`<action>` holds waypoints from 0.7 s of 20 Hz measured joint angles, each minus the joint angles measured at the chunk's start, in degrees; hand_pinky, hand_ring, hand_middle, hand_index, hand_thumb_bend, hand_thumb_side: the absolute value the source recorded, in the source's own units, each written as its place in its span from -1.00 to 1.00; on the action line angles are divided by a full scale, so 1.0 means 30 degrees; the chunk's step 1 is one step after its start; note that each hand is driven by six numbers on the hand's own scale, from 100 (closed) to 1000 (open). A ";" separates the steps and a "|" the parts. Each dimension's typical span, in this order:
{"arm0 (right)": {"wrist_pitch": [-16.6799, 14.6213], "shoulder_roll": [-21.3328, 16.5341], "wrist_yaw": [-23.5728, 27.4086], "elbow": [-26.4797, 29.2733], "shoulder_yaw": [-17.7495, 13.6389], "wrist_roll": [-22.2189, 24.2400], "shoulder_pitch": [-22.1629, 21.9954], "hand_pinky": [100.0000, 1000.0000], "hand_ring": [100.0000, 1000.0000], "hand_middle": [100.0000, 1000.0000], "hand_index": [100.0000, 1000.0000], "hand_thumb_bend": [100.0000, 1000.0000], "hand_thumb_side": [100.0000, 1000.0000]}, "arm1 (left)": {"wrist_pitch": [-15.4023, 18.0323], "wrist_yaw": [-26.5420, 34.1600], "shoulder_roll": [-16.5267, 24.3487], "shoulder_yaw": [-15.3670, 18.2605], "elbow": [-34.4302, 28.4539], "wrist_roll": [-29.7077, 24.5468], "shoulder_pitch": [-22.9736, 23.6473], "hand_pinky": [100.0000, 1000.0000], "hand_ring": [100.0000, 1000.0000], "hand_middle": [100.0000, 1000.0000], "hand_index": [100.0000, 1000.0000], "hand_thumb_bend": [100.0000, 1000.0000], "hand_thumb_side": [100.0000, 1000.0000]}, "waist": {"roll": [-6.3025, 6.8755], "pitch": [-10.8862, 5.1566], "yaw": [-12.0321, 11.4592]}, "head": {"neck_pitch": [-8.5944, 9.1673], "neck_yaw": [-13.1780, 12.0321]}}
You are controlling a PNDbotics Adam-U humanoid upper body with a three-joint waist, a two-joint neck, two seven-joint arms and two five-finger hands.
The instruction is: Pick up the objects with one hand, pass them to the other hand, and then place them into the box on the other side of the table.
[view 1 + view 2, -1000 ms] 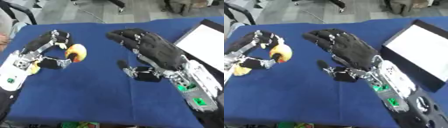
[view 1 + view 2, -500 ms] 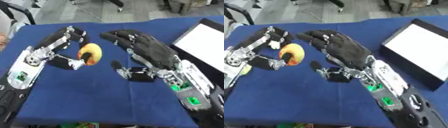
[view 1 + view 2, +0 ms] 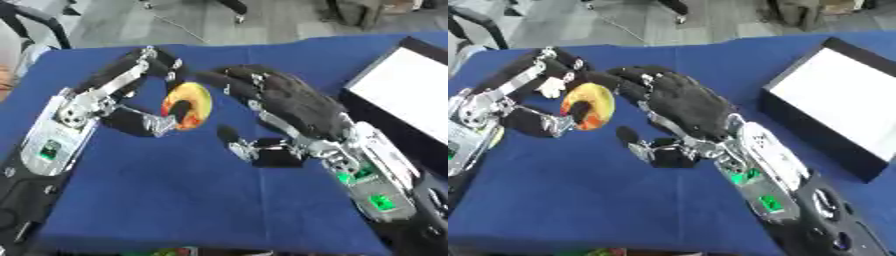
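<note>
Counter (image 3: 175, 200) covered in dark blue cloth. Beyond its far edge, grey floor with a cable and chair legs. Open box (image 3: 842, 107), black walls, white inside, sits on the counter's right side.

Change since one second ago: the left robot hand (image 3: 131, 85) with its round yellow-orange object (image 3: 186, 105) has moved from the left part of the counter toward the middle. The object now lies just beside the fingertips of the right robot hand (image 3: 293, 107). Half a second ago a gap still showed between them; it has nearly closed. Box unchanged.

Left robot hand: fingers curled over the top of the object, thumb against its near face, clamped on it, object held above the cloth.

Right robot hand: back facing up, fingers stretched out toward the object, thumb spread apart below; holds nothing. Cannot tell whether its fingertips touch the object.
</note>
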State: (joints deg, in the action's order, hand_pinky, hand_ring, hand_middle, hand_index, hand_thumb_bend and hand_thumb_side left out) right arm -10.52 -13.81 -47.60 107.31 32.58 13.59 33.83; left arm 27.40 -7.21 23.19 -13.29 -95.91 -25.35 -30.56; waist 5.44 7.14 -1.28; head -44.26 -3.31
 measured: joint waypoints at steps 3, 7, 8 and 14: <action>0.0001 0.0005 0.0000 -0.0062 0.0003 -0.0001 0.0000 0.66 0.71 0.64 1.00 -1.00 -1.00 | -0.0159 0.0348 -0.0011 -0.0097 -0.0276 -0.0340 0.0006 0.41 -0.19 -0.16 -0.45 -1.00 -0.55 | 0.0002 0.0003 -0.0002 | 0.0000 0.0010; 0.0006 0.0007 0.0000 -0.0116 0.0006 -0.0010 0.0000 0.65 0.70 0.61 1.00 -1.00 -1.00 | -0.0286 0.0591 -0.0037 -0.0194 -0.0464 -0.0659 0.0010 0.41 -0.19 -0.16 -0.45 -1.00 -0.55 | 0.0005 0.0004 -0.0002 | 0.0000 0.0064; 0.0009 0.0008 0.0000 -0.0116 0.0009 -0.0016 0.0000 0.65 0.70 0.60 1.00 -1.00 -1.00 | -0.0315 0.0645 -0.0088 -0.0197 -0.0491 -0.0708 0.0010 0.41 -0.19 -0.16 -0.45 -1.00 -0.55 | 0.0007 0.0004 -0.0002 | 0.0000 0.0066; 0.0032 0.0021 0.0086 -0.0116 0.0106 -0.0047 0.0009 0.65 0.68 0.51 0.97 -1.00 -1.00 | -0.0405 0.0882 -0.0184 -0.0305 -0.0588 -0.0935 0.0009 0.40 -0.19 -0.17 -0.45 -1.00 -0.55 | 0.0015 0.0005 -0.0009 | 0.0000 0.0069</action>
State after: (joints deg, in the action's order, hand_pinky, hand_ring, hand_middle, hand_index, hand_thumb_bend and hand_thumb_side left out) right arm -10.43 -13.74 -47.34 106.96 32.90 13.45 33.85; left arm 26.18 -4.57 22.64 -14.21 -97.67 -28.16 -30.53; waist 5.49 7.15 -1.31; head -44.26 -3.10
